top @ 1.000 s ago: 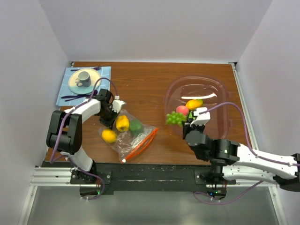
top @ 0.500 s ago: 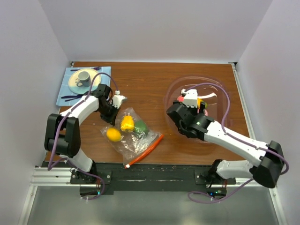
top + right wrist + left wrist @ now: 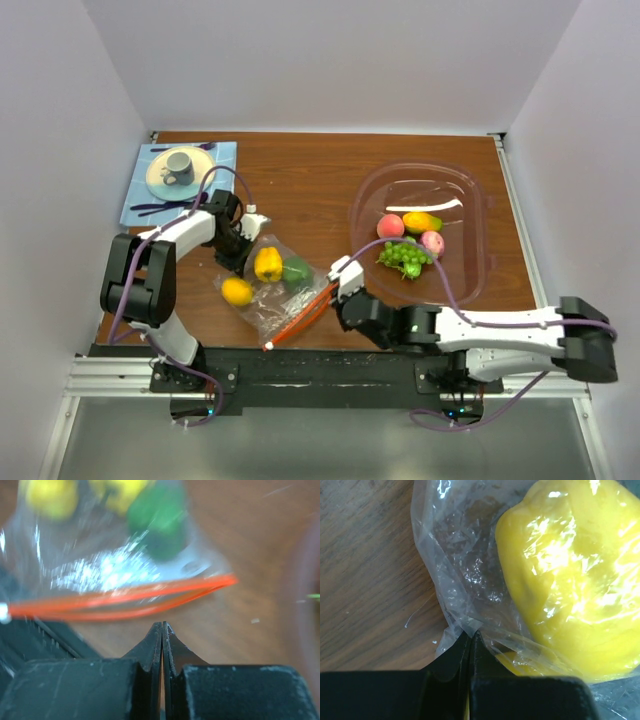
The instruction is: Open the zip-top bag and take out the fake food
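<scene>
Zip-top bag (image 3: pixel 285 308) lies on the bench (image 3: pixel 300 180) left of the tub (image 3: pixel 478 200), with fake food (image 3: pixel 266 264) inside it. Left wrist: the left pincer (image 3: pixel 471 637) is clamped on the bag's clear edge. Right wrist: the right pincer (image 3: pixel 162 627) is closed and empty, just short of the orange zip strip (image 3: pixel 125 600).

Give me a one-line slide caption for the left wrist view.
Left hand pinches a corner of the clear zip-top bag on the wooden table, a yellow fake pepper inside.

What I see: zip-top bag (image 3: pixel 285 305) lies crumpled on the desk (image 3: pixel 300 180), orange zip parted (slightly), with a yellow pepper (image 3: pixel 266 264), lemon (image 3: pixel 237 291) and green piece (image 3: pixel 296 270) inside; remaining fake food (image 3: pixel 390 226) sits in the tub (image 3: pixel 470 280).
</scene>
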